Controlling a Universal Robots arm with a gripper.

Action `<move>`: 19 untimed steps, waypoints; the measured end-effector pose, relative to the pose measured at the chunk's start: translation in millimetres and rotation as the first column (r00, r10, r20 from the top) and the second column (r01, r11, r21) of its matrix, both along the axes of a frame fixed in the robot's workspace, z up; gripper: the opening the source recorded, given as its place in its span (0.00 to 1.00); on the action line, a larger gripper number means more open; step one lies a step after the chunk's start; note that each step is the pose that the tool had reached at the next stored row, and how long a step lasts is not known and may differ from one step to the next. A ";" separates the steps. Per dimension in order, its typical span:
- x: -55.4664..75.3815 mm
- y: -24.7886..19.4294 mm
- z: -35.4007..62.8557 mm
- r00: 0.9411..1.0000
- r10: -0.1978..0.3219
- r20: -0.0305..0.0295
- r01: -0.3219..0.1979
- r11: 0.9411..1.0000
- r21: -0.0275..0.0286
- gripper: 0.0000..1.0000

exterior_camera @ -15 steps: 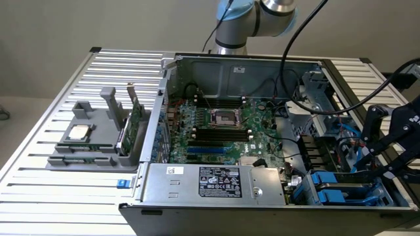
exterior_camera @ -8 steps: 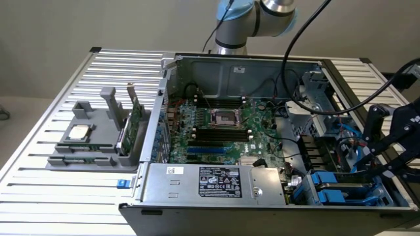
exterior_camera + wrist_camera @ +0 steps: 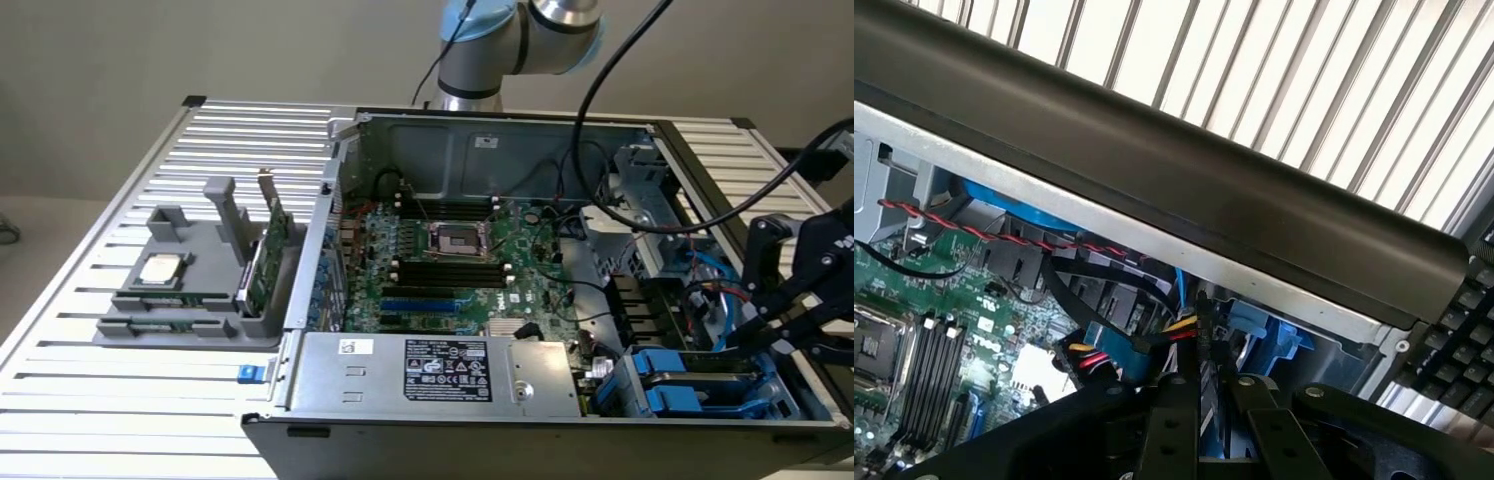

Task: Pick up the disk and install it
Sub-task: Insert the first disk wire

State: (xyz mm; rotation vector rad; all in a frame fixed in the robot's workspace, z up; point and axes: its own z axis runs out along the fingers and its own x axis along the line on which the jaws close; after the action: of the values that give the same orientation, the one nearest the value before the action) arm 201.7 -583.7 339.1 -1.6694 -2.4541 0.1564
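Exterior view: nearest the camera, along the bottom of the frame, stands the front wall of the open computer case. Just behind it lies the silver power supply with its black label. In the lower right of the frame, beside the power supply, is the drive bay, where blue carriers stand on edge side by side. The gripper hangs just above and to the right of the bay, its black linkages reaching in from the right edge of the frame.

In the wrist view the gripper points into that same corner of the case. Its fingers are drawn close together, the tips almost meeting near the blue carriers and a bundle of red, yellow and black wires. Whether they pinch anything thin cannot be told.

Farther back, in the middle of the exterior view, the green motherboard lies in the case with its square socket open. At the left of the frame, outside the case, a grey fixture carries a small silver processor chip and an upright green circuit card. Everything rests on a white slatted table. At the top centre stands the robot arm.
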 end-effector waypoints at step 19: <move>-0.9 0.0 0.1 0.991 -0.084 -0.107 0.084 0.996 -0.005 0.17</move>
State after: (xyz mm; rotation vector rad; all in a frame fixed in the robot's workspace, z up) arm 200.9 -583.7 339.2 -1.7145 -2.3025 0.2298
